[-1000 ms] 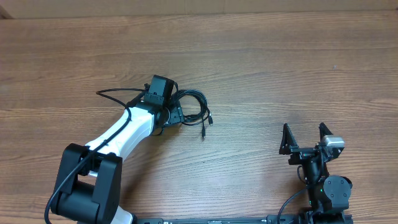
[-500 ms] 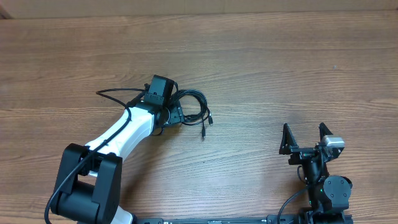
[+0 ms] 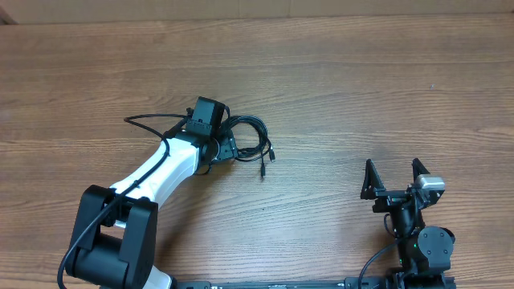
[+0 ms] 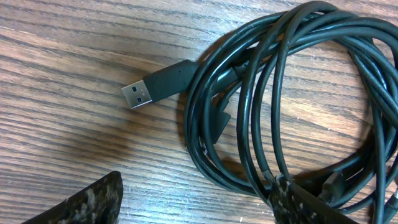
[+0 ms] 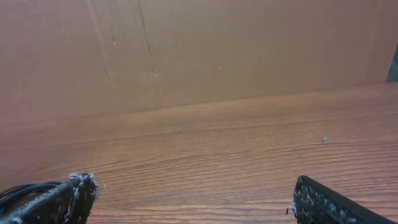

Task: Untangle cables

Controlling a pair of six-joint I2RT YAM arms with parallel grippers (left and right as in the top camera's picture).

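Overhead: two arms, two grippers, one tangle of cables [image 3: 250,136] lying on the table [image 3: 361,88], left of centre. I count two plug tips [image 3: 271,152] sticking out of it; no way to count the actual cords. The left gripper [image 3: 228,148] is right at the tangle, mostly hidden under its own wrist. The right gripper [image 3: 393,178] sits well apart near the front edge, spread wide, holding nothing.

Left wrist: one USB plug [image 4: 149,90] pokes out of the coil. Jaws partly open with nothing pinched, one finger [image 4: 298,202] over the strands, both cut off by the frame.

Right wrist: just bare wood between wide-apart fingers [image 5: 68,199]. A black cord [image 5: 15,191] peeks in lower left; can't tell what it is.
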